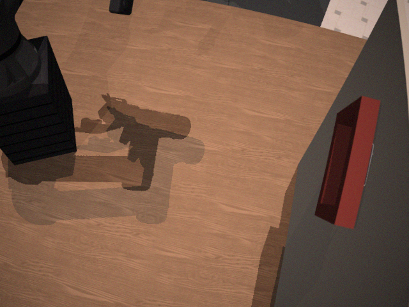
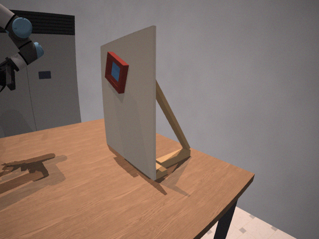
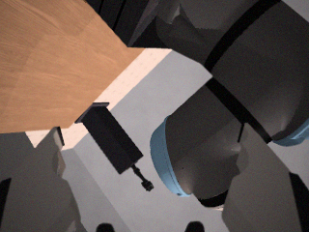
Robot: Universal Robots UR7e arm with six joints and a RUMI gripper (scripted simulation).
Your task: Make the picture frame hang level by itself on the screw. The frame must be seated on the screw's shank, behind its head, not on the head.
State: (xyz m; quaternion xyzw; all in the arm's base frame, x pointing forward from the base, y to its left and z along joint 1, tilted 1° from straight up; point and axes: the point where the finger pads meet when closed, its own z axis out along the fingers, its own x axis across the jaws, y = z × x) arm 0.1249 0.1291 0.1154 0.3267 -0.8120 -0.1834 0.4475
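Note:
The red picture frame with a blue centre is up against the front of the upright board, high on it. In the exterior view it is tilted, its near side lower than its far side. A thin wire shows behind the frame's top in the top view. The screw is hidden, so the seating cannot be seen. My gripper is open and empty, far left of the frame and off the board. Its two jaws stand wide apart in the wrist view.
The board stands on the wooden table, propped by a wooden brace behind. A black ribbed block is at the left in the top view. A dark box shows beyond the jaws.

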